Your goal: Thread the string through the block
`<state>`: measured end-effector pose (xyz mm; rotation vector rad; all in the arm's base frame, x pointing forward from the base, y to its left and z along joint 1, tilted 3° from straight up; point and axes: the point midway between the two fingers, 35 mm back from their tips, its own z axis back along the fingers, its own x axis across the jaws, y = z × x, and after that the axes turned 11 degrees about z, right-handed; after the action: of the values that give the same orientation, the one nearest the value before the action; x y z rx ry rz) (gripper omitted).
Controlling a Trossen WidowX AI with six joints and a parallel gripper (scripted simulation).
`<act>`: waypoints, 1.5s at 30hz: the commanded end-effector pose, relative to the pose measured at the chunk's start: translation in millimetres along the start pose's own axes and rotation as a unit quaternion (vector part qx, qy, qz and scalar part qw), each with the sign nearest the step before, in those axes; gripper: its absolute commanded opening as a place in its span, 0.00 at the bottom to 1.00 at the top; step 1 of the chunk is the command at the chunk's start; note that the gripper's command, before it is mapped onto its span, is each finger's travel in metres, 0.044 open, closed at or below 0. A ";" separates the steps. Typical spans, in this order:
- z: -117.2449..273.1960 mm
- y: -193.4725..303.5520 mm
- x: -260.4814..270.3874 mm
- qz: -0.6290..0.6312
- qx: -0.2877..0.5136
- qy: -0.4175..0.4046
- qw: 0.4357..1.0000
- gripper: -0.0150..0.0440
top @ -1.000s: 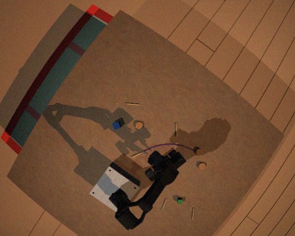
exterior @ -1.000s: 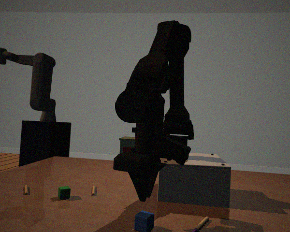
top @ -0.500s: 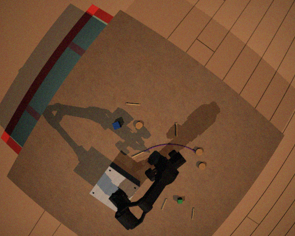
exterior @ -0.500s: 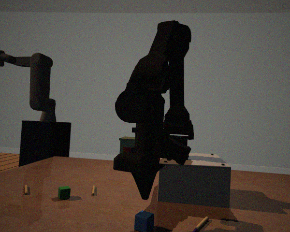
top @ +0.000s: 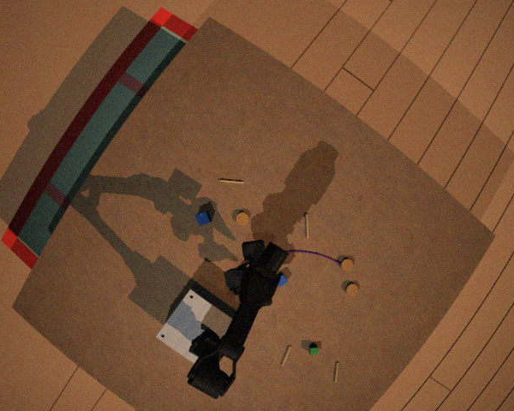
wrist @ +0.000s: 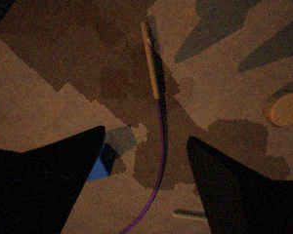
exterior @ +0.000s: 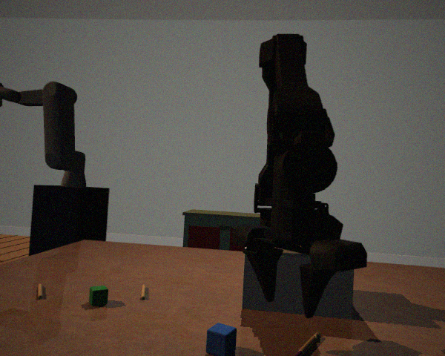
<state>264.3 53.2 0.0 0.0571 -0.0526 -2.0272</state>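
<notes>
In the top view, the black arm [top: 248,309] [exterior: 291,115] reaches out from its pale base box [top: 173,338] [exterior: 259,294] and covers the gripper's fingertips and the stick. A purple string [top: 314,253] [wrist: 161,146] comes out from under the arm and curves to the round wooden button [top: 346,264] it is fixed to. Another wooden disc [top: 352,288] sits near that button, and a third disc [top: 242,217] [wrist: 288,110] lies near a dark blue block [top: 202,217]. A lighter blue block [top: 282,280] [exterior: 221,340] [wrist: 100,167] peeks out just beside the arm. One loose stick [top: 230,181] lies beyond the third disc, another [top: 307,225] [wrist: 188,214] lies between it and the button, and two more, a stick [top: 286,354] [exterior: 142,292] and its neighbour [top: 336,372] [exterior: 39,291], lie on either side of a green block [top: 313,349] [exterior: 99,296]. In the exterior view, the gripper [exterior: 289,308] [wrist: 146,136] points down above the table [top: 381,199] [exterior: 157,276] [wrist: 44,117], its fingers spread apart with nothing between them. The string's stick [exterior: 308,343] [wrist: 151,63] shows at the lower edge, to the right of the lighter blue block. In the wrist view, the open fingers frame the string, which runs from the near end of its stick down past the gap; the stick lies beyond the fingertips, apart from them. The lighter blue block is partly hidden behind one finger, and no hole in it can be made out.
</notes>
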 end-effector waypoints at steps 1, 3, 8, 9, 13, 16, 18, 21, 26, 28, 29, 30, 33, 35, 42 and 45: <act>-0.8 -23.2 -12.2 0.160 -0.001 -0.002 0.987 0.97; -0.8 -23.2 -12.2 0.160 -0.001 -0.002 0.987 1.00; -0.8 -23.2 -12.2 0.160 -0.001 -0.002 0.987 1.00; -0.8 -23.2 -12.2 0.160 -0.001 -0.002 0.987 0.96; -0.8 -23.2 -12.2 0.160 -0.001 -0.002 0.987 0.78; -0.8 -23.2 -12.2 0.160 -0.001 -0.002 0.987 0.64; -0.8 -23.2 -12.2 0.160 -0.001 -0.002 0.987 0.56; -0.8 -23.2 -12.2 0.160 -0.001 -0.002 0.987 0.46; -0.8 -23.2 -12.2 0.160 -0.001 -0.002 0.987 0.46; -0.8 -23.2 -12.2 0.160 -0.001 -0.002 0.987 0.46; -0.8 -23.2 -12.2 0.160 -0.001 -0.002 0.987 0.46; -1.1 -23.1 -12.2 0.160 -0.001 -0.002 0.987 0.46; -3.5 -22.9 -12.4 0.160 -0.001 -0.002 0.987 0.46; -6.4 -22.7 -12.6 0.160 -0.001 -0.002 0.987 0.46; -18.1 -22.1 -13.1 0.160 -0.001 -0.002 0.987 0.46; -23.1 -22.0 -13.2 0.160 -0.001 -0.002 0.987 0.46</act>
<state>253.4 75.6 -18.3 0.0484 -0.0583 -1.7087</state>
